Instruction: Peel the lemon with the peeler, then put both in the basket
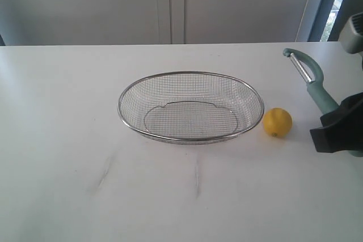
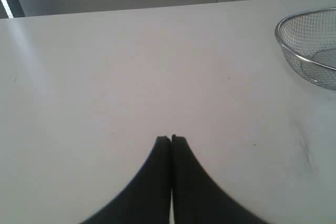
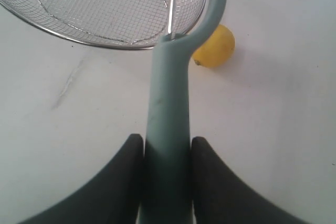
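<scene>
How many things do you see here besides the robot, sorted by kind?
Fruit: 1 (lemon)
Tool: 1 (peeler, held in the right gripper)
Container: 1 (basket)
Total: 3

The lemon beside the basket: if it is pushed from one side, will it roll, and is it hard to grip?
It would probably roll: the lemon is nearly round and lies free on the smooth white table. Its curved skin may slip in a flat grip. The basket close beside it might stop it.
</scene>
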Robot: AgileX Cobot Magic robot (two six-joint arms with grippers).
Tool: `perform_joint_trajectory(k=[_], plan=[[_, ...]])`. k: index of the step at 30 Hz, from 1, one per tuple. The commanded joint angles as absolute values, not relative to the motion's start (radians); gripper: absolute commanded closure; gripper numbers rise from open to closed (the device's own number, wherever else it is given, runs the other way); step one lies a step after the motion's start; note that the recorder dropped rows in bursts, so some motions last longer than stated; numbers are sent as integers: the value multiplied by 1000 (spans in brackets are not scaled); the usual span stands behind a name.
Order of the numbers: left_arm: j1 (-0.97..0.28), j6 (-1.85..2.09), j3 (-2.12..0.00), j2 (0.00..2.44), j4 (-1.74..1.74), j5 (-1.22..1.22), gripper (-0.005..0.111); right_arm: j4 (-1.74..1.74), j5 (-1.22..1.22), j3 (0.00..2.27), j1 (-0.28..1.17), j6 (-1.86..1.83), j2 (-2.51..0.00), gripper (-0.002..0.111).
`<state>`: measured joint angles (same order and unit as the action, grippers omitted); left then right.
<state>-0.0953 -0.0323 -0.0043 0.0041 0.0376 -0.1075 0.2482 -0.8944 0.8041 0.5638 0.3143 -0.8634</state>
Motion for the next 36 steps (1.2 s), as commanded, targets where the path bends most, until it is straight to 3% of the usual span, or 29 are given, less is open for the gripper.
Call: perform_joint_trajectory(k=[1,11,20,26,32,36], plan=[[-103,-38,0,0,44,-90,107,262,-889,797,557,320,-858,108],[-103,-38,0,0,44,-87,107,262,-889,797,557,320,-858,108],[-103,-116,0,0,44,377,107,262,-889,797,557,320,-858,108],[-103,-395,0,0,44,667,107,262,-889,797,557,333,-858,108],[-103,-457,-159,82,-27,672,107,262,-889,797,557,333,-858,108],[-103,-530,-297,232,-255,684,107,262,-889,797,557,333,-858,108]])
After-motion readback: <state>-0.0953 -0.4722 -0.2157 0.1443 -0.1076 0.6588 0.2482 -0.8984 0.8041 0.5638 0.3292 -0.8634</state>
